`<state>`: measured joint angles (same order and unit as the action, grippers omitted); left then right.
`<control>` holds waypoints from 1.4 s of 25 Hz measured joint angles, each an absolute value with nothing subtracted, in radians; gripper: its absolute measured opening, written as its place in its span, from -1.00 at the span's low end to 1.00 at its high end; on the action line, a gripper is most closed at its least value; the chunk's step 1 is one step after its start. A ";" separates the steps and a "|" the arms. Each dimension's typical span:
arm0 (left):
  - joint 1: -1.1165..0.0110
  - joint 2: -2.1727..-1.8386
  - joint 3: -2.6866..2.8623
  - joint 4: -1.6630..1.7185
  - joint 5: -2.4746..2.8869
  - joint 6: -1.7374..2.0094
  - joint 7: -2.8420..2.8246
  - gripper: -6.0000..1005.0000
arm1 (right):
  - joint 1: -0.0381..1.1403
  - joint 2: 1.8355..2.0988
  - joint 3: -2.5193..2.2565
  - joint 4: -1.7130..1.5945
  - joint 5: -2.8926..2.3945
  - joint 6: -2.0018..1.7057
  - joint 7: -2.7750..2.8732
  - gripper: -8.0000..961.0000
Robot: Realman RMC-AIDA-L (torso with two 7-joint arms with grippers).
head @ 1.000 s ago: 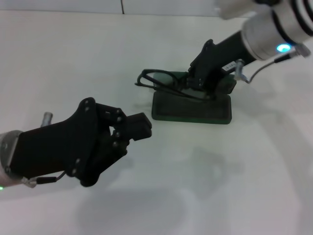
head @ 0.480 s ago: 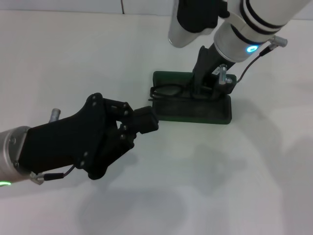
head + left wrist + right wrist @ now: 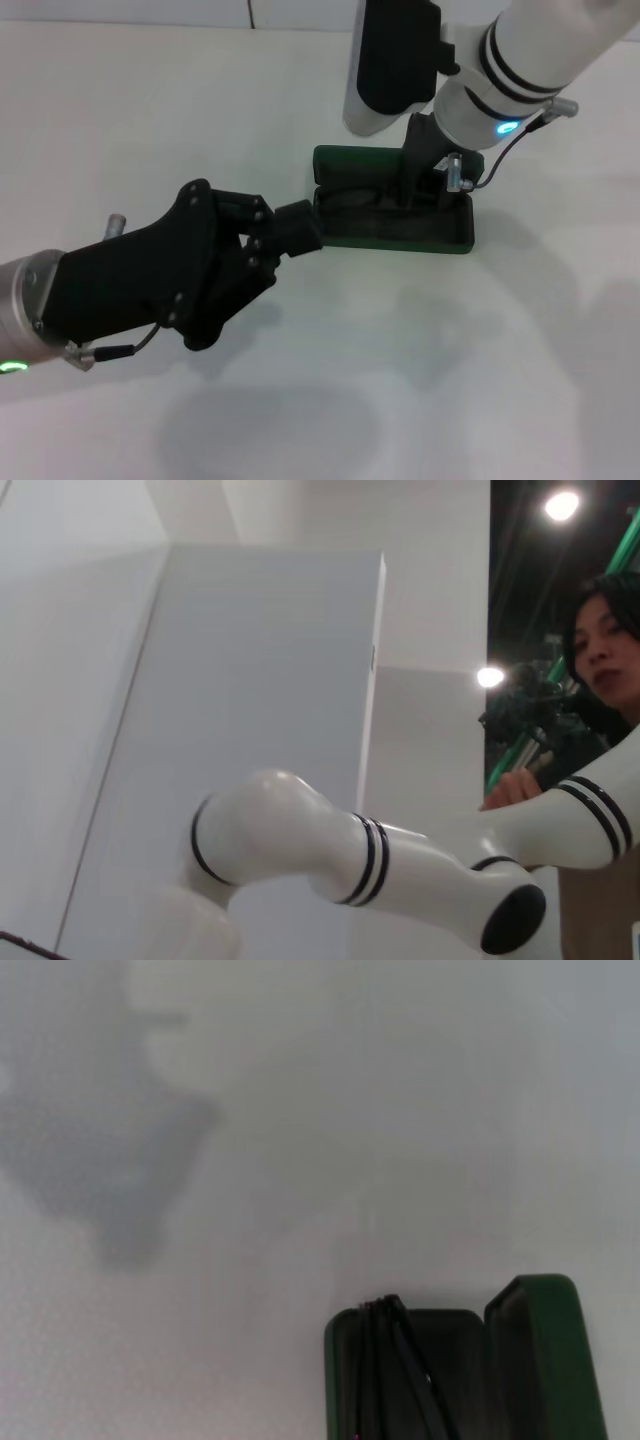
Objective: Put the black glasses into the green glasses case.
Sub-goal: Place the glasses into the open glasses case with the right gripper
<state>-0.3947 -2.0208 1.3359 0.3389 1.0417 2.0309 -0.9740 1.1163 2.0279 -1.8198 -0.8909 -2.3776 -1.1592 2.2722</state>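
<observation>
The green glasses case (image 3: 440, 236) lies open on the white table, lid hinged up at the back. The black glasses (image 3: 350, 197) lie inside its tray, toward the left end. My right gripper (image 3: 412, 195) reaches down into the case from behind and is shut on the glasses near their right side. My left gripper (image 3: 300, 227) is shut, held high above the table. The right wrist view shows the case (image 3: 550, 1360) with the glasses (image 3: 395, 1370) in the tray.
The right arm's white links (image 3: 390, 60) hang over the back of the case. The table's far edge (image 3: 150, 22) runs along the back. The left wrist view shows a white arm (image 3: 330, 850) and a person (image 3: 605, 660).
My right gripper has carried the glasses from above the case's left end down into the tray. My left gripper has moved slightly right.
</observation>
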 joint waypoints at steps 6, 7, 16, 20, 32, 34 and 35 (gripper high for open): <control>-0.405 -2.022 1.332 0.331 1.041 2.031 -0.978 -0.90 | 1.091 2.028 -1.838 -0.890 -2.376 -1.112 2.274 -0.89; -0.405 -2.022 1.332 0.331 1.040 2.030 -0.979 -0.90 | 1.090 2.028 -1.838 -0.890 -2.376 -1.110 2.274 -0.89; -0.416 -2.022 1.310 0.294 1.038 2.028 -0.975 -0.90 | 1.078 2.028 -1.853 -0.893 -2.378 -1.098 2.275 -0.89; -0.418 -2.023 1.307 0.290 1.039 2.028 -0.974 -0.90 | 1.075 2.028 -1.854 -0.901 -2.379 -1.103 2.275 -0.89; -0.419 -2.025 1.305 0.290 1.036 2.028 -0.974 -0.90 | 1.075 2.028 -1.868 -0.909 -2.415 -1.107 2.302 -0.89; -0.419 -2.025 1.305 0.290 1.036 2.028 -0.974 -0.90 | 1.075 2.028 -1.868 -0.911 -2.415 -1.106 2.302 -0.89; -0.419 -2.025 1.305 0.290 1.035 2.028 -0.974 -0.90 | 1.075 2.028 -1.868 -0.912 -2.416 -1.106 2.302 -0.89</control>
